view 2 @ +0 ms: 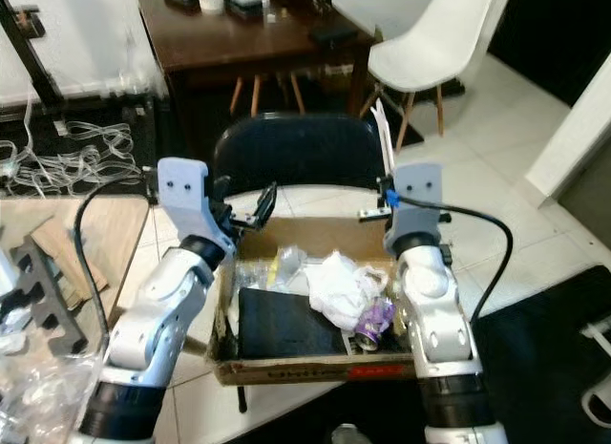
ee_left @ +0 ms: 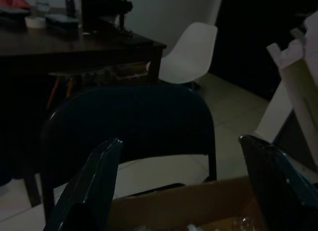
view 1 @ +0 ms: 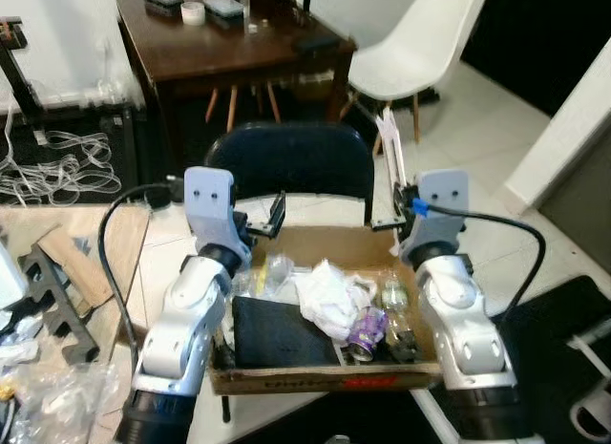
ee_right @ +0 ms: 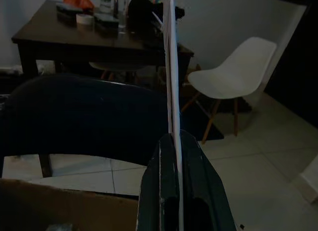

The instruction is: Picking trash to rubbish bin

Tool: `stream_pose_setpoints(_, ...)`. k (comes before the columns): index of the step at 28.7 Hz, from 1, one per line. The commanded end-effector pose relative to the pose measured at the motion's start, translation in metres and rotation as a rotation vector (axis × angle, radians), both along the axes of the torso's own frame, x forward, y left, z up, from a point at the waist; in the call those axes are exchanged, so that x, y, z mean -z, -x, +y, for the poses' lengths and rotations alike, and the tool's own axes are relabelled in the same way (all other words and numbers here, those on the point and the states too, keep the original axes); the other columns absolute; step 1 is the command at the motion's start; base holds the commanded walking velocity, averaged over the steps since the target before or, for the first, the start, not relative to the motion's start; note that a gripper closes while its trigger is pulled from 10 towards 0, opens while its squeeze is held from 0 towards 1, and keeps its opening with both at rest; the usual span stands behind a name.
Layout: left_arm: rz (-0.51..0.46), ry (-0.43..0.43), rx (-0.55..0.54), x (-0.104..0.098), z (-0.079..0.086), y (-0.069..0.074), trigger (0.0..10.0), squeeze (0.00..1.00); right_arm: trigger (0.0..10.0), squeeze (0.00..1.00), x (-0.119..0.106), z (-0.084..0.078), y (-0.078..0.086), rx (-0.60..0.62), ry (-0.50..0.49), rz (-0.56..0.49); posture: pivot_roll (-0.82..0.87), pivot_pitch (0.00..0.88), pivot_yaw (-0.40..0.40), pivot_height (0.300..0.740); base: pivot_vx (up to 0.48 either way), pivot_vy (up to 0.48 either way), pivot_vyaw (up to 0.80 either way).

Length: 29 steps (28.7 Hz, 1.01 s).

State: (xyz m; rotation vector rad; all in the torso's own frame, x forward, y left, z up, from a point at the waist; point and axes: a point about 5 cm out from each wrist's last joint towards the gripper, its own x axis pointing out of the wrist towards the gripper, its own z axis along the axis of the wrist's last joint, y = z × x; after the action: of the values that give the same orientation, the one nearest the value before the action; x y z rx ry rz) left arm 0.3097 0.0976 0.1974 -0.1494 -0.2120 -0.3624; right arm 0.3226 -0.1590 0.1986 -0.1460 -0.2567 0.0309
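A dark wooden table [view 1: 239,52] stands at the far side of the room, with a roll of tape [view 1: 192,11] and some flat cases on its top. To its right is a white moulded chair [view 1: 406,52] on slanted wooden legs. Nearer the robot, a black chair [view 1: 291,159] shows its rounded back just beyond a cardboard box [view 1: 325,372] that serves as the rubbish bin. The box sits on the seat of the black chair between the two silver arms. Inside it lie a flat black item [view 1: 282,331] on the left, a crumpled white plastic bag [view 1: 329,296] in the middle, a purple can [view 1: 367,331] beside the bag, and clear plastic wrappers [view 1: 267,272] toward the back.

The left gripper [view 1: 267,215] hangs over the back left corner of the box, its fingers [ee_left: 87,191] spread apart and holding nothing. The right gripper [view 1: 398,210] is raised over the back right corner of the box, its fingers [ee_right: 196,196] pressed together on a flattened white carton. The carton stands upright, edge on, rising above the fingers in front of the black chair's back.

A tangle of white cables [view 1: 57,167] lies on the floor at the far left.
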Motion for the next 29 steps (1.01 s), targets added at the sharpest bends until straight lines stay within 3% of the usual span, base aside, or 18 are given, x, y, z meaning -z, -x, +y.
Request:
stream_pose_setpoints(1,0.009,0.005,-0.006,0.004,0.001,0.003,10.0,0.00,10.0,0.00,0.007,0.000,0.002,-0.005,-0.012,0.027,-0.01,0.131,-0.034,0.740,0.000,0.000,0.00)
stream_pose_setpoints(6,0.006,0.006,-0.004,0.004,0.001,0.003,10.0,0.00,10.0,0.00,0.016,0.002,0.002,-0.022,-0.021,0.075,-0.01,0.131,-0.034,0.740,0.000,0.000,0.00)
stream_pose_setpoints(11,0.006,-0.002,-0.005,0.004,0.000,0.003,10.0,0.00,10.0,0.00,0.044,0.007,0.001,-0.080,-0.019,0.222,0.00,0.143,-0.034,0.740,0.000,0.000,0.00)
stream_pose_setpoints(14,0.007,-0.007,-0.004,0.005,0.000,0.002,10.0,0.00,10.0,0.00,0.047,0.006,0.001,-0.081,-0.054,0.232,0.00,0.143,-0.034,0.740,0.000,0.000,0.00)
stream_pose_setpoints(15,0.008,-0.011,-0.006,0.005,0.001,0.002,10.0,0.00,10.0,1.00,0.047,0.003,0.000,-0.064,-0.062,0.232,0.00,0.148,-0.032,0.740,0.000,0.000,0.00)
stream_pose_setpoints(18,0.010,-0.012,-0.008,0.005,0.001,0.002,10.0,0.00,10.0,1.00,0.046,-0.001,0.000,-0.040,-0.064,0.235,0.00,0.148,-0.032,0.740,0.000,0.000,0.00)
stream_pose_setpoints(20,0.012,-0.014,-0.008,0.006,0.001,0.001,10.0,0.00,10.0,0.95,0.044,-0.003,-0.001,-0.010,-0.031,0.225,0.00,0.150,-0.027,0.740,0.000,0.000,0.00)
stream_pose_setpoints(21,0.014,-0.017,-0.007,0.006,0.001,0.000,10.0,0.00,10.0,0.00,0.039,-0.007,-0.002,0.024,-0.006,0.191,0.00,0.152,-0.025,0.740,0.000,0.000,0.00)
stream_pose_setpoints(29,0.018,-0.010,-0.016,0.006,0.002,-0.001,10.0,0.00,10.0,0.00,0.025,-0.001,-0.001,-0.017,-0.034,0.098,0.00,0.153,-0.022,0.740,0.000,0.000,0.00)
